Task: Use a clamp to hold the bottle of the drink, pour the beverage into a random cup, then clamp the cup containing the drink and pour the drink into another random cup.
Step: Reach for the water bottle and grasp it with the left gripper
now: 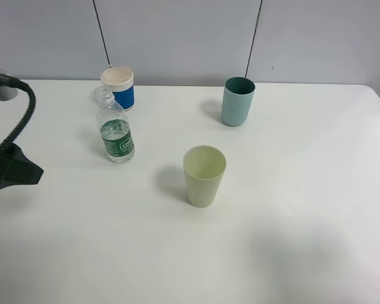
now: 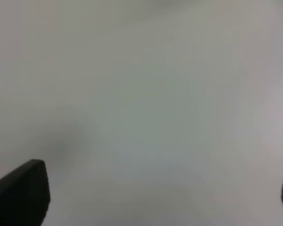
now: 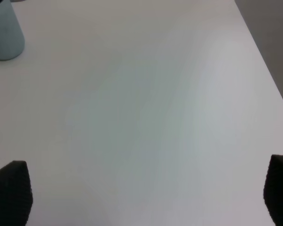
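Only one printed label, and it cannot be read.

The bottle (image 1: 116, 133) carries a green label (image 1: 118, 144) around its lower half. White print sits on it inside a thin white outline, but in the high view the letters are too small to make out, so no brand or word can be given. The paper cup (image 1: 119, 88) just behind it has a blue band with a small white patch at its edge; whether that is lettering cannot be told. The wrist views give nothing readable.

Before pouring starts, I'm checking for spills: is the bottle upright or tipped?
Upright: the bottle stands on its base on the table, neck pointing up.
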Robot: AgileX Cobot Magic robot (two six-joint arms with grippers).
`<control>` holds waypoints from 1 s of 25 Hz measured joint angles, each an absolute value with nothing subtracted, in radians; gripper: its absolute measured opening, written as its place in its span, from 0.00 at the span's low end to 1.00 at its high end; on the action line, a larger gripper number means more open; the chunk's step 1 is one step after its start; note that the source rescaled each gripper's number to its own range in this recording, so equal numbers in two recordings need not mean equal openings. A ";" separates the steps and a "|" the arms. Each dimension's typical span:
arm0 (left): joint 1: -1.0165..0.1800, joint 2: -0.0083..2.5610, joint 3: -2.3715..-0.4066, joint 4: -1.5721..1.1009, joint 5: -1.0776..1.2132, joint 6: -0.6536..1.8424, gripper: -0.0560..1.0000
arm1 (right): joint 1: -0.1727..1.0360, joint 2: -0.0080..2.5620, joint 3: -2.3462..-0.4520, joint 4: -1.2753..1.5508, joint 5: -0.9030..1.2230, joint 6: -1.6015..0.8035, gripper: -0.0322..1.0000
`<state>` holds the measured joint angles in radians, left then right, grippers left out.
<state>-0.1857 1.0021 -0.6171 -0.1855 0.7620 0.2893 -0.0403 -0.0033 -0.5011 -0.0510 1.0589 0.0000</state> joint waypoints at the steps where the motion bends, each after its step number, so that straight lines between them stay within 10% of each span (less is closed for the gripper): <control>1: -0.202 1.031 -0.617 -0.186 0.742 0.288 1.00 | -0.040 -0.003 -0.501 -0.051 1.059 0.000 1.00; 25: -0.362 1.416 -0.306 -0.267 -0.166 0.249 1.00 | -0.040 -0.003 -0.501 -0.051 1.059 0.000 1.00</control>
